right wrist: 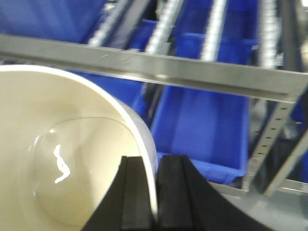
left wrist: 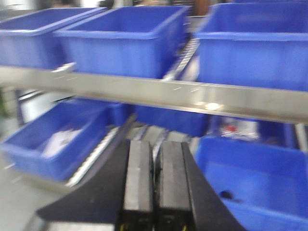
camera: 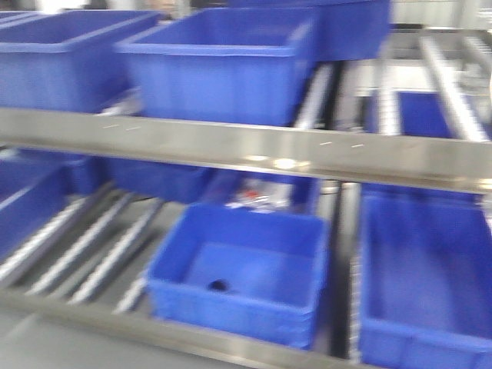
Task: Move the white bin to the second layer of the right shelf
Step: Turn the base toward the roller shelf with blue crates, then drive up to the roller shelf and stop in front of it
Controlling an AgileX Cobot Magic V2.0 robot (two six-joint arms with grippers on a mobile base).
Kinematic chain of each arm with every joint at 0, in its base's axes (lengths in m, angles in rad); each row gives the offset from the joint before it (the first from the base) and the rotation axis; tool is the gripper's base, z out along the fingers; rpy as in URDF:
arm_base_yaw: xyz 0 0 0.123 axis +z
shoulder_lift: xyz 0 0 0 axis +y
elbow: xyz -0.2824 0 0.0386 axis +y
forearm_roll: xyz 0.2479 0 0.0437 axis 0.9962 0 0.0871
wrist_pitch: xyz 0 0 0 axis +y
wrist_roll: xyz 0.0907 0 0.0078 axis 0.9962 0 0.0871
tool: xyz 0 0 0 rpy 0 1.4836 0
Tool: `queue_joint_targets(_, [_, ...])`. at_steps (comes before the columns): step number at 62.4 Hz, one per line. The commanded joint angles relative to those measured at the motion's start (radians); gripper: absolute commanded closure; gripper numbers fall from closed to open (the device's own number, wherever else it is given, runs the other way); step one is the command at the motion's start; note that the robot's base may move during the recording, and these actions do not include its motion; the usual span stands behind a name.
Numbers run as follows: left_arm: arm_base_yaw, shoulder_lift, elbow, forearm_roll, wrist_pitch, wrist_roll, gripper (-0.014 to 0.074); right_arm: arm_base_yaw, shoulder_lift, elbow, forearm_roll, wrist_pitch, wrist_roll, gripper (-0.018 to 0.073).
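The white bin [right wrist: 72,159] fills the lower left of the right wrist view: a glossy cream tub, seen into its mouth. My right gripper [right wrist: 155,192] is shut on its rim, one finger inside the wall and one outside. Ahead of it runs a flat steel front rail [right wrist: 192,72] with roller tracks [right wrist: 214,24] sloping up behind it, a level of the right shelf. The left gripper [left wrist: 155,178] is shut with nothing between its pads, facing the rack. In the front view neither the bin nor a gripper shows.
Blue crates [camera: 223,65] stand on the upper roller level, and more [camera: 246,269] on the level below, one holding a small dark object [camera: 219,285]. A long blue crate [right wrist: 202,130] lies under the rail. A perforated steel post [right wrist: 269,139] stands at the right.
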Motion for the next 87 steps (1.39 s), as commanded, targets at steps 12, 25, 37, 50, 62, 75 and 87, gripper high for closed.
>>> queue_joint_targets(12, [-0.001, -0.018, 0.029, -0.008, -0.083, -0.005, 0.0512, -0.004, 0.006, -0.030, -0.007, -0.099, 0.001, 0.0504])
queue_joint_targets(25, [-0.001, -0.018, 0.029, -0.008, -0.083, -0.005, 0.0512, -0.004, 0.006, -0.030, -0.007, -0.099, 0.001, 0.0504])
queue_joint_targets(37, [-0.001, -0.018, 0.029, -0.008, -0.083, -0.005, 0.0512, -0.004, 0.006, -0.030, -0.007, -0.099, 0.001, 0.0504])
queue_joint_targets(50, [-0.001, -0.018, 0.029, -0.008, -0.083, -0.005, 0.0512, -0.004, 0.006, -0.030, -0.007, -0.099, 0.001, 0.0504])
queue_joint_targets(62, [-0.001, -0.018, 0.029, -0.008, -0.083, -0.005, 0.0512, -0.004, 0.006, -0.030, -0.007, -0.099, 0.001, 0.0504])
queue_joint_targets(75, [-0.001, -0.018, 0.029, -0.008, -0.083, -0.005, 0.0512, -0.004, 0.006, -0.030, -0.007, -0.099, 0.001, 0.0504])
queue_joint_targets(87, [-0.001, -0.018, 0.029, -0.008, -0.083, -0.005, 0.0512, -0.004, 0.006, -0.030, -0.007, -0.099, 0.001, 0.0504])
